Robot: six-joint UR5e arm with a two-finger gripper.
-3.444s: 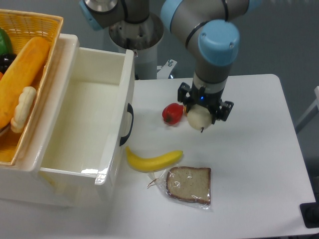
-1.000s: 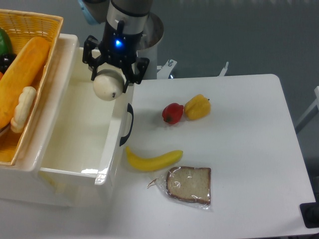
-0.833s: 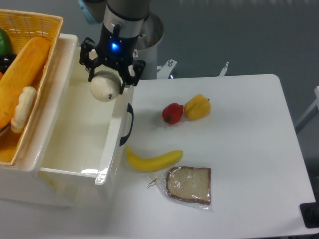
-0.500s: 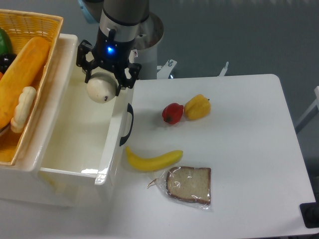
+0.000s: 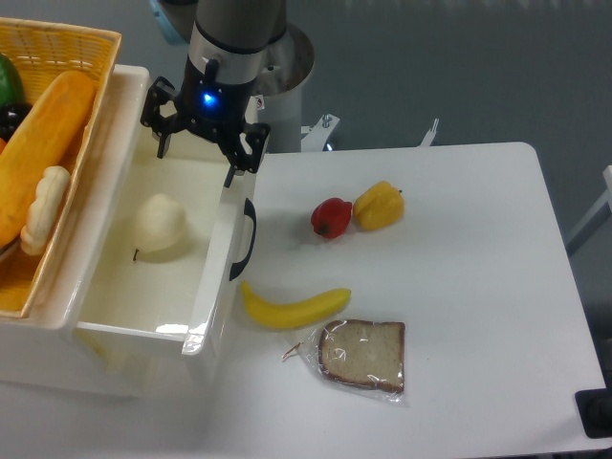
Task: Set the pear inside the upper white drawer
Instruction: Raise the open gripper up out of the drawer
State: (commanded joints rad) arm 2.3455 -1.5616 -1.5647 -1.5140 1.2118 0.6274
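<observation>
One thing changed just now and it's the big one, but going from the front of the table back: the bagged bread slice (image 5: 363, 356) sits nearest the camera, with the banana (image 5: 295, 308) right at its 10 o'clock, neither of them touched. Further back the red fruit (image 5: 331, 217) and the yellow pepper-looking fruit (image 5: 379, 207) sit side by side, just touching or nearly so, same spot as half a second ago. Over on the left, the pear (image 5: 159, 226) is now lying on the floor of the upper white drawer (image 5: 222, 251), toward the back half of it, stem pointing roughly to 8 o'clock. Half a second ago it was pinched in the gripper (image 5: 203, 143) above that spot, so it has dropped or been let go in between. The gripper hangs over the drawer's back right corner, at about 1 o'clock from the pear, fingers spread with nothing between them. The yellow wicker basket (image 5: 84, 42) with its bread-looking stuff is off at the far left, not involved. Far as I can judge, the task itself is basically done, pear's in the right drawer, and all that's left is for the arm to lift clear without clipping the drawer wall beside it.
</observation>
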